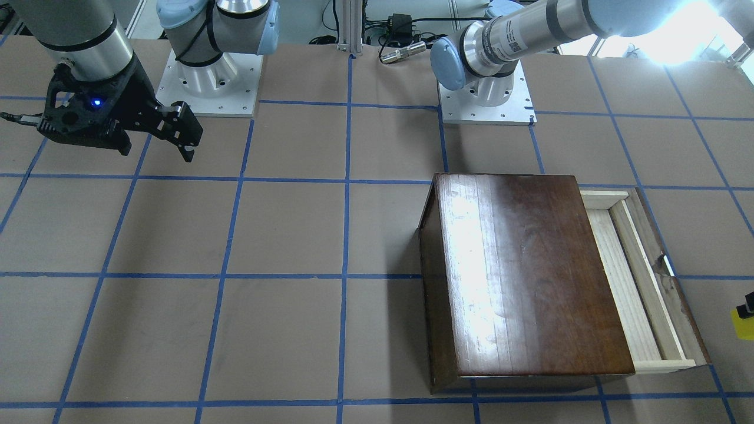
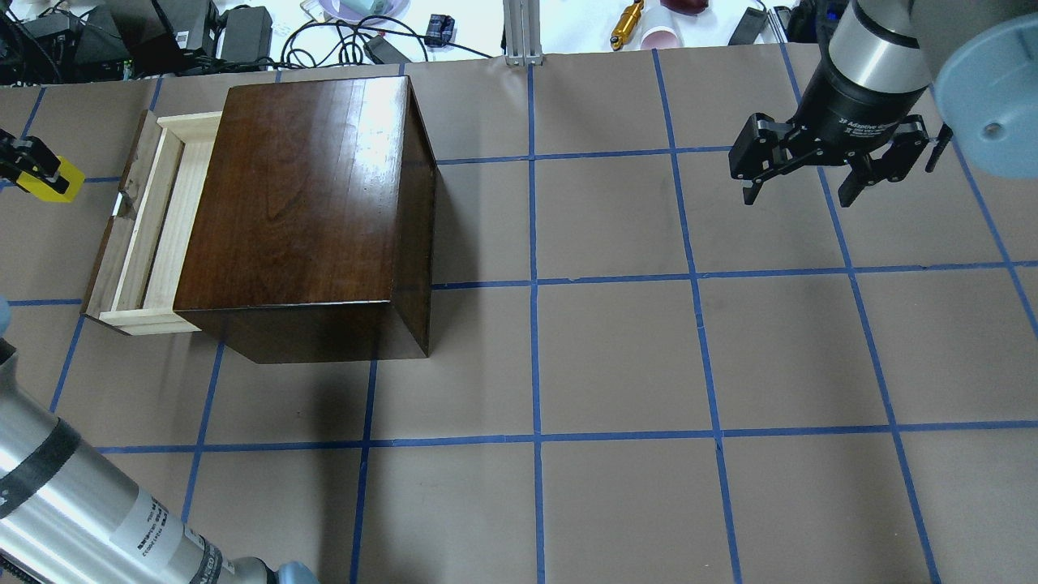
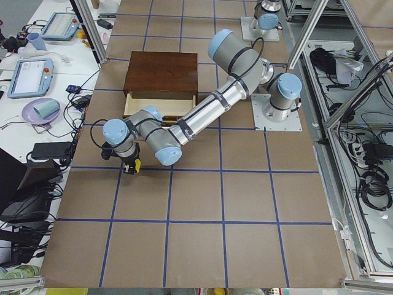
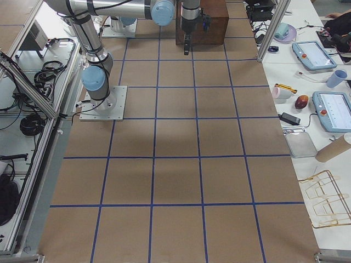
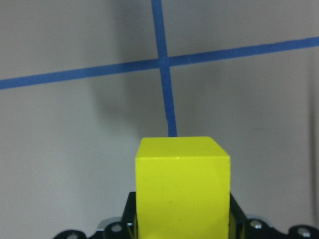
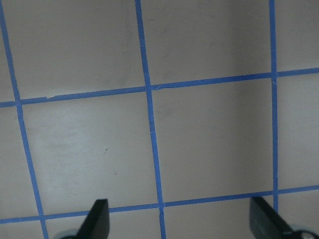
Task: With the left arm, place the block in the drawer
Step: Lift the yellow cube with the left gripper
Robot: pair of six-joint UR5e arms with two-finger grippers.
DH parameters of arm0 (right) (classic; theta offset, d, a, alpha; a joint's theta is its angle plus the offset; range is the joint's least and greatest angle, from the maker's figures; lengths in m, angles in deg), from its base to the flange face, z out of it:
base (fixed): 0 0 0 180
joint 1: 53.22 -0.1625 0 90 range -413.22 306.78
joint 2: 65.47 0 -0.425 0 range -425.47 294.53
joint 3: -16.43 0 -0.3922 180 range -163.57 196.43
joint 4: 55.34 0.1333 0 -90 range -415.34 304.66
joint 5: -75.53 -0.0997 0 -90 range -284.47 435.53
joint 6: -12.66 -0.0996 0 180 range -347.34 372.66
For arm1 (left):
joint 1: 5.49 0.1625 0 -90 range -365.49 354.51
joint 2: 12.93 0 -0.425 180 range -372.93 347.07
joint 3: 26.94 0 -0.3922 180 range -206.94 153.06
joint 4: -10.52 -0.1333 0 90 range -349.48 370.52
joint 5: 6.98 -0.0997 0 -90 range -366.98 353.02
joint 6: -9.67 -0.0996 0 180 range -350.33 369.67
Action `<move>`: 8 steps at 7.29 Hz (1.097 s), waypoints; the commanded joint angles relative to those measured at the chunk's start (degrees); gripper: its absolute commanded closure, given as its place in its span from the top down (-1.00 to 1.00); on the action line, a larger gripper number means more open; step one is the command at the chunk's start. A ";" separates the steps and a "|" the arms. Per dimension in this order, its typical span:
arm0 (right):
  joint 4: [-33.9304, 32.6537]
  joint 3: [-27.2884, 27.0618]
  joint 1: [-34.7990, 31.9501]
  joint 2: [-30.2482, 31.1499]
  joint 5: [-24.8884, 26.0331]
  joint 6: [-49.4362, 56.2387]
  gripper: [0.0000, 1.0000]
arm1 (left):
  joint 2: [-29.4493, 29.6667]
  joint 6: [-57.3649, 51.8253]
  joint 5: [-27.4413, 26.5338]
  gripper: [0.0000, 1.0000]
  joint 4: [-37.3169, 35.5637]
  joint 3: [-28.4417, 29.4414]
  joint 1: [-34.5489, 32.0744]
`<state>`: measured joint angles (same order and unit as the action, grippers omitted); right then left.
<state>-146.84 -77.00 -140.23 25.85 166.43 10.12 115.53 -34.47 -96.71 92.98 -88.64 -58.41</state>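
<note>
My left gripper [image 2: 32, 166] is shut on the small yellow block [image 2: 55, 180] at the overhead view's far left edge. It holds the block over the table, just outside the drawer's dark front panel. The block fills the lower middle of the left wrist view [image 5: 182, 186] and shows at the front-facing view's right edge [image 1: 742, 323]. The pale wood drawer [image 2: 150, 235] stands pulled out of the dark-brown cabinet [image 2: 308, 203], and what shows of it is empty. My right gripper [image 2: 799, 197] is open and empty, far off over the table's other side.
The cabinet [image 1: 518, 277] stands tall between the two arms. The arm bases [image 1: 206, 82] are bolted at the robot's edge of the table. Cables, chargers and cups [image 2: 661, 36] lie past the far edge. Brown table surface with blue tape lines [image 2: 616, 357] lies around the cabinet.
</note>
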 commanded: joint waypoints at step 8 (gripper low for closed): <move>0.00 0.00 0.00 0.00 -0.02 0.00 1.00 | -22.89 17.65 0.52 -0.48 6.31 -19.22 -10.44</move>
<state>-146.84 -77.00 -140.23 25.85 166.41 10.11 94.40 -21.47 -96.61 99.35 -105.78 -66.11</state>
